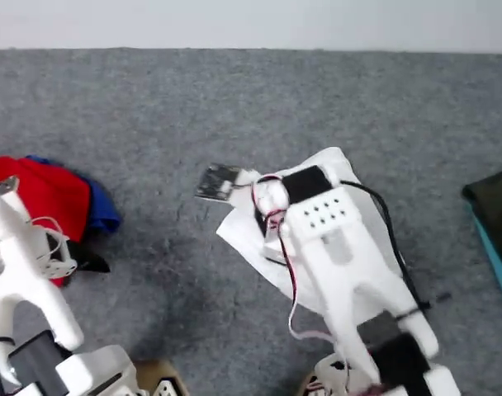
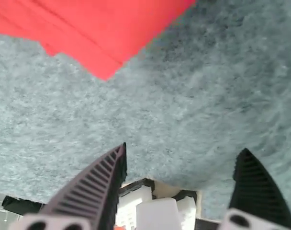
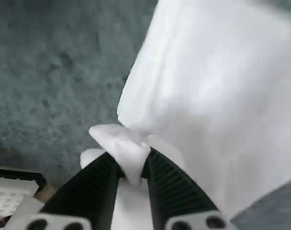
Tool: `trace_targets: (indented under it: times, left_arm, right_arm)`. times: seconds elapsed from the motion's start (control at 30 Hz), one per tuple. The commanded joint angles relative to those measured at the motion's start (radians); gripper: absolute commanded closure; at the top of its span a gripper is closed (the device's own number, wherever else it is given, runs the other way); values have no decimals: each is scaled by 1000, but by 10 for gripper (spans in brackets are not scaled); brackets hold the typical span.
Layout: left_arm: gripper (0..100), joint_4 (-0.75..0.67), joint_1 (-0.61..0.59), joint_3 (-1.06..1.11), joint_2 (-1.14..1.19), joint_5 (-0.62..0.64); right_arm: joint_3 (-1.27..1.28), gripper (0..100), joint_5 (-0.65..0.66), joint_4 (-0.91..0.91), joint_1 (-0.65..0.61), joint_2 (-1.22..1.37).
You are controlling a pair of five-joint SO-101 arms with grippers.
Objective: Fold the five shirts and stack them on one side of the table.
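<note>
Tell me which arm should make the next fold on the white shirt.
Right. The right claw is shut on a pinch of the white shirt. The left claw hangs open over the grey surface beside the red shirt, apart from the white one.

White shirt [image 1: 249,238] mid-frame on the table [image 1: 234,107], partly beneath an arm [image 1: 342,260]; red shirt [image 1: 44,194] at the left edge, dark shirt [image 1: 493,204] at the right.

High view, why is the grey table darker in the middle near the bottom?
High view: soft shadow falls on the grey cover beside the white shirt, likely from the right arm. Left wrist view: the red shirt is evenly lit, no glare.
</note>
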Motion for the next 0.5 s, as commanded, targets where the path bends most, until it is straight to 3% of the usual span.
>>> trace_targets:
  times: [0.0, 0.1, 0.2, 0.27, 0.47]
  left_arm:
    - [667, 29, 89, -1, -40, 68]
    - [667, 29, 153, -1, -40, 112]
    - [667, 29, 227, -1, -40, 160]
    - [667, 29, 284, -1, -40, 186]
    - [667, 29, 450, -8, -40, 210]
  right_arm:
    - [-219, 989, -11, 56, -39, -117]
    - [-334, 989, -11, 62, 19, -156]
    - [-445, 989, -60, 62, 173, -186]
    - [-506, 989, -97, 64, 346, -202]
    - [-493, 989, -103, 22, 1043, -217]
